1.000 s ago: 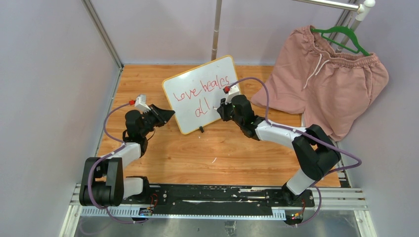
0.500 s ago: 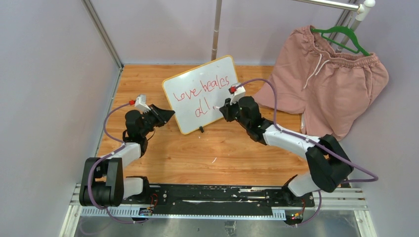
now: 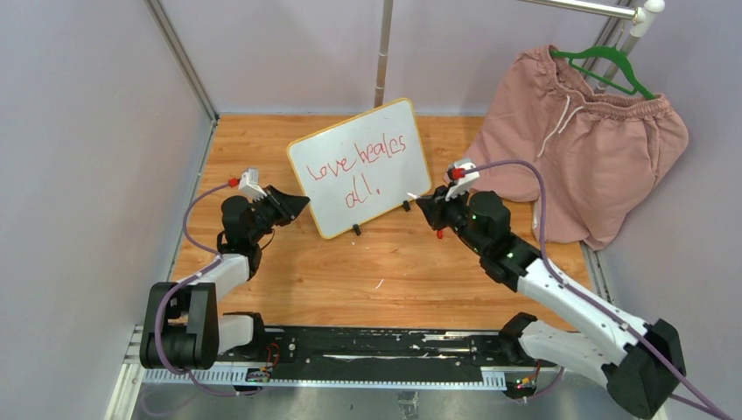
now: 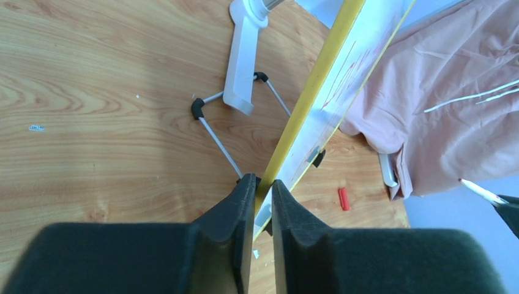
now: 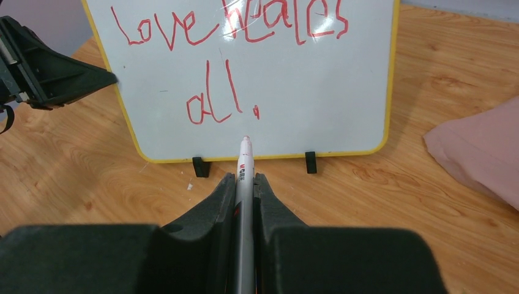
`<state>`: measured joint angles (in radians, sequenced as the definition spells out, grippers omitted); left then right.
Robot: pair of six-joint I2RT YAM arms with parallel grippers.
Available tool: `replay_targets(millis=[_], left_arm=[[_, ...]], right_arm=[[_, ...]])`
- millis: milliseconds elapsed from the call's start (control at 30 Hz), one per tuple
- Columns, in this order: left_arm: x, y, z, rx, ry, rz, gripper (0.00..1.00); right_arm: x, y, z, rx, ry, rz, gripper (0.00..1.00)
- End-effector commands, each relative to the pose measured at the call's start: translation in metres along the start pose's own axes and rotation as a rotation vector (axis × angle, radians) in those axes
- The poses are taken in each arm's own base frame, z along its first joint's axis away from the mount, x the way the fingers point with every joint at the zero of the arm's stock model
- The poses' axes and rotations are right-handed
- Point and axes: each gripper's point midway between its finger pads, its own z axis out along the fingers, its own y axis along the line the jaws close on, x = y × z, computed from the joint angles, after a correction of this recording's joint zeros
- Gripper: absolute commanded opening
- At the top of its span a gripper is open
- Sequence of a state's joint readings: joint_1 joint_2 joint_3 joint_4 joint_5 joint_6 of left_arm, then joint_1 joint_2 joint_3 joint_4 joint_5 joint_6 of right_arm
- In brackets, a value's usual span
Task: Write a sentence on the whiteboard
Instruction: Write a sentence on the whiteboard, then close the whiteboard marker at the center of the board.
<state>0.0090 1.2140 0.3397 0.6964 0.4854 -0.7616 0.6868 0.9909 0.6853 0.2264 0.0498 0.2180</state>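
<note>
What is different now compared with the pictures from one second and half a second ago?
The right gripper, shut on the marker, drew back from the board, going right and toward the near edge. The left gripper stayed clamped on the board's left edge. The board and the sentence did not move.

It was a lab test cell: plain lilac panels (image 3: 87, 131) enclosed a wooden counter (image 3: 394, 262), with robot arms (image 3: 223, 271) bolted to an aluminium rail (image 3: 133, 350).
</note>
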Motion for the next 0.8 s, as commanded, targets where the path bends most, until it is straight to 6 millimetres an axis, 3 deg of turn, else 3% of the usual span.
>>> replay_targets(millis=[0, 200, 533, 767], left_arm=[[-0.007, 0.001, -0.002, -0.015, -0.031, 0.02, 0.23], [-0.007, -0.002, -0.002, -0.007, -0.028, 0.021, 0.36], [-0.013, -0.008, -0.007, -0.005, -0.048, 0.005, 0.5], [-0.014, 0.004, -0.029, -0.147, -0.065, 0.027, 0.64]], right_arm=[[0.016, -0.012, -0.031, 0.057, 0.05, -0.009, 0.0], [0.011, -0.021, -0.056, 0.089, 0.008, -0.014, 0.0], [0.004, -0.022, -0.066, 0.094, 0.0, -0.024, 0.0], [0.0, -0.022, -0.071, 0.092, 0.003, -0.036, 0.0]])
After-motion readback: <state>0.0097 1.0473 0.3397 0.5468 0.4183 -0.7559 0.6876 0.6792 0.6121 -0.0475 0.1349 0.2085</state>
